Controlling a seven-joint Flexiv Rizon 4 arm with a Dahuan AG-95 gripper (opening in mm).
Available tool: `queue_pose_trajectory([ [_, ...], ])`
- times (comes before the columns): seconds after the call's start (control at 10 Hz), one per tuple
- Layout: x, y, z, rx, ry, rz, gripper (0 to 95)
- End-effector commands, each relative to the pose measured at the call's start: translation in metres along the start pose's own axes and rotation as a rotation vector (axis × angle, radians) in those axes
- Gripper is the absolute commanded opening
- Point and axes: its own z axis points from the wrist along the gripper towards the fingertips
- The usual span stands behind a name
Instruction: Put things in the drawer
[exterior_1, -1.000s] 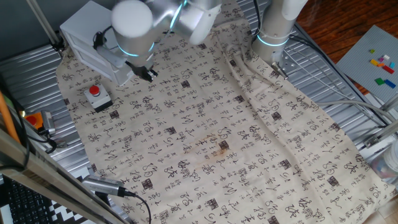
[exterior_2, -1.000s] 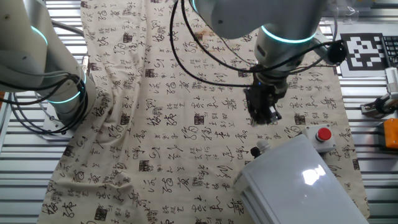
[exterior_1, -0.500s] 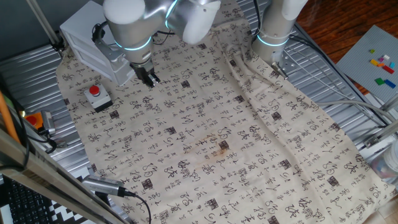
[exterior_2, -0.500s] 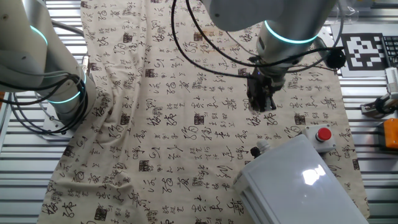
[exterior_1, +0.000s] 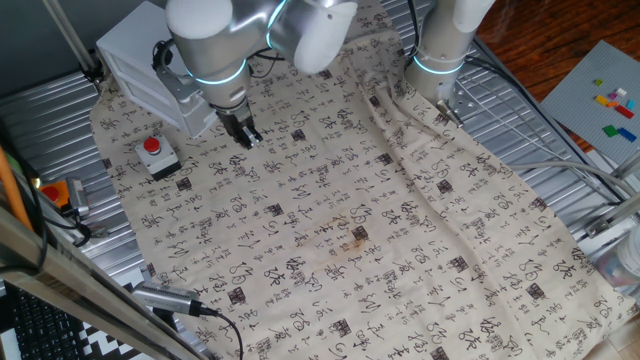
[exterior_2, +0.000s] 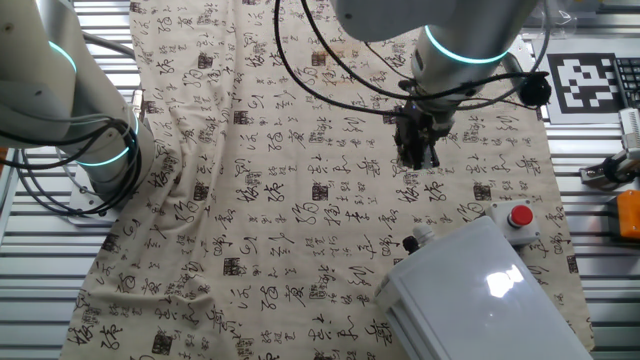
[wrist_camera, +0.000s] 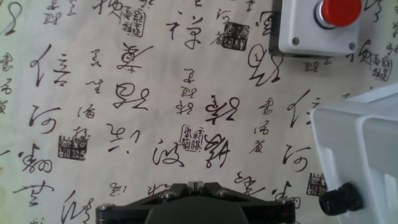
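My gripper (exterior_1: 247, 137) hangs low over the printed cloth, just in front of the white cabinet (exterior_1: 140, 60), and it also shows in the other fixed view (exterior_2: 415, 160). In the hand view the gripper (wrist_camera: 196, 183) has its two fingers pressed together with nothing between them. The cabinet's corner (wrist_camera: 360, 143) and a black knob (wrist_camera: 339, 199) on its front lie to the right of the fingers. The knob also shows in the other fixed view (exterior_2: 410, 243). The drawer is shut. The tan block is not in any view.
A grey box with a red button (exterior_1: 152, 150) sits on the cloth beside the cabinet (exterior_2: 480, 300); it also shows in the other fixed view (exterior_2: 518, 217) and the hand view (wrist_camera: 320, 25). A second arm's base (exterior_1: 440, 50) stands at the cloth's far edge. Cables lie at the table's sides.
The gripper has moved away from the cabinet front, out over the cloth, and turned more upright. Nothing else has moved.
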Motion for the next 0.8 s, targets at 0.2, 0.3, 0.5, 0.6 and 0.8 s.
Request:
queue_pose_trajectory([
  [0.2, 0.005, 0.013, -0.008, -0.090, -0.051, 0.087, 0.0],
  [0.3, 0.006, 0.022, -0.009, -0.089, -0.062, 0.093, 0.0],
  [0.5, 0.011, 0.041, -0.013, -0.089, -0.062, 0.123, 0.0],
  [0.6, 0.012, 0.045, -0.015, -0.089, -0.062, 0.123, 0.0],
  [0.8, 0.012, 0.045, -0.015, -0.089, -0.062, 0.123, 0.0],
])
